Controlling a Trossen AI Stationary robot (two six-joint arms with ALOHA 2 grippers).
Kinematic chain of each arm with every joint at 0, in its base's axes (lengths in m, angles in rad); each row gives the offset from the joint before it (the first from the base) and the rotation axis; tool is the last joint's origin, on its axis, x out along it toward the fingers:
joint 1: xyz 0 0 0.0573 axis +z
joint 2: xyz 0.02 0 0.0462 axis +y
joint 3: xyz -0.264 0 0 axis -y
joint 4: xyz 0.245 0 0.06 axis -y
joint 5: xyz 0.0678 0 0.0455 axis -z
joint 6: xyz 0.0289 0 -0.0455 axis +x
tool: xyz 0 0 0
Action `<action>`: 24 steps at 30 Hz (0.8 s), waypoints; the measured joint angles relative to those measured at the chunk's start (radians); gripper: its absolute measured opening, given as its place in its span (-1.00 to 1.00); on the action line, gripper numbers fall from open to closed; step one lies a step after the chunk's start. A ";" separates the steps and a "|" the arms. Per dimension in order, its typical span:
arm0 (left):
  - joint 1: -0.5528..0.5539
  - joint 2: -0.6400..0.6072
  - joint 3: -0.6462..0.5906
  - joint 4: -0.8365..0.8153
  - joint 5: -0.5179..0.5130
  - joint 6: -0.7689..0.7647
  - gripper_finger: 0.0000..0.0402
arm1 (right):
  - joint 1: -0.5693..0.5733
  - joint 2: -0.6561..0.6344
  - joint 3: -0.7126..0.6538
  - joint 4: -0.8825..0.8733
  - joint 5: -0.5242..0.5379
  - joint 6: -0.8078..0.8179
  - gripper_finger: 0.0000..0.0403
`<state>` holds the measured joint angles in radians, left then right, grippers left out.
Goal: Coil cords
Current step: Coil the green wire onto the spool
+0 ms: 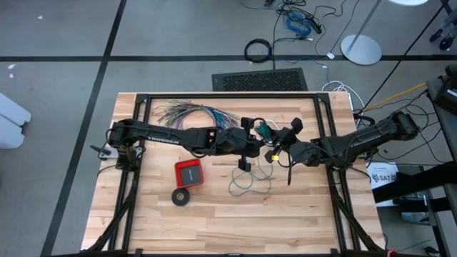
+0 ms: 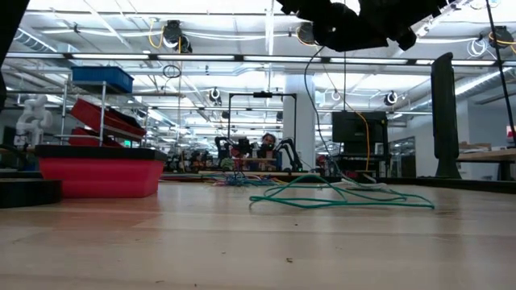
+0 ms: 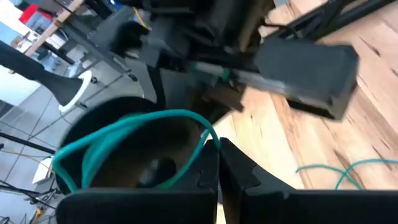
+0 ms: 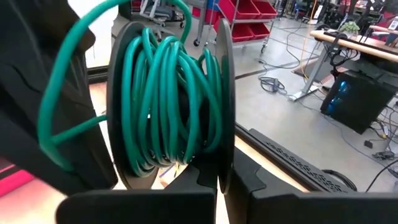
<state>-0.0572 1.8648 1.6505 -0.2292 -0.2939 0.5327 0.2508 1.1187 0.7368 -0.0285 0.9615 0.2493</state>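
Your teal-green wire (image 4: 163, 106) is mostly wound on a black spool (image 4: 227, 93) held up above the middle of the table (image 1: 300, 214), with a loose tail (image 2: 339, 196) trailing down onto the wood. Your right hand (image 4: 222, 186) is clamped on the spool's rim. Your left hand (image 3: 219, 180) meets it there, fingers together on the wire beside the spool, a green loop (image 3: 124, 134) arching just beyond. A red box (image 1: 189, 172) and a black ring (image 1: 181, 196) lie nearer the left arm, coloured wires (image 1: 189, 112) fanned at the far edge
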 joint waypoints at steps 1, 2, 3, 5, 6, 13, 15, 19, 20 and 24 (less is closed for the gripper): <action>-0.001 0.000 0.000 0.008 0.000 0.000 -1.00 | 0.000 0.007 0.000 0.012 0.000 0.000 -1.00; -0.002 0.000 0.000 0.016 0.000 0.000 -1.00 | 0.000 0.013 0.000 0.020 0.000 -0.001 -1.00; -0.004 0.000 0.000 0.021 0.001 0.000 -1.00 | -0.001 0.021 0.000 0.028 0.000 -0.001 -1.00; -0.003 0.000 0.000 0.023 0.008 0.000 -1.00 | -0.008 0.039 0.000 0.054 -0.004 -0.013 -1.00; -0.003 0.002 0.000 0.027 0.008 0.000 -1.00 | -0.012 0.047 0.000 0.068 -0.015 -0.023 -1.00; -0.003 0.012 0.001 0.007 0.004 -0.013 -1.00 | -0.029 0.085 0.000 0.158 -0.052 -0.092 -1.00; -0.002 0.019 0.000 -0.016 0.004 -0.023 -1.00 | -0.029 0.086 0.000 0.197 -0.055 -0.123 -1.00; -0.003 0.032 0.000 -0.028 -0.024 -0.030 -1.00 | -0.030 0.086 -0.001 0.247 -0.054 -0.179 -1.00; -0.003 0.034 0.000 -0.022 -0.031 -0.036 -1.00 | -0.030 0.086 -0.001 0.255 -0.059 -0.182 -1.00; 0.002 0.040 0.001 -0.017 -0.051 -0.065 -1.00 | -0.031 0.085 -0.001 0.252 -0.063 -0.182 -1.00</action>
<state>-0.0548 1.9045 1.6516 -0.2461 -0.3451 0.4681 0.2203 1.2041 0.7357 0.2234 0.8985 0.0669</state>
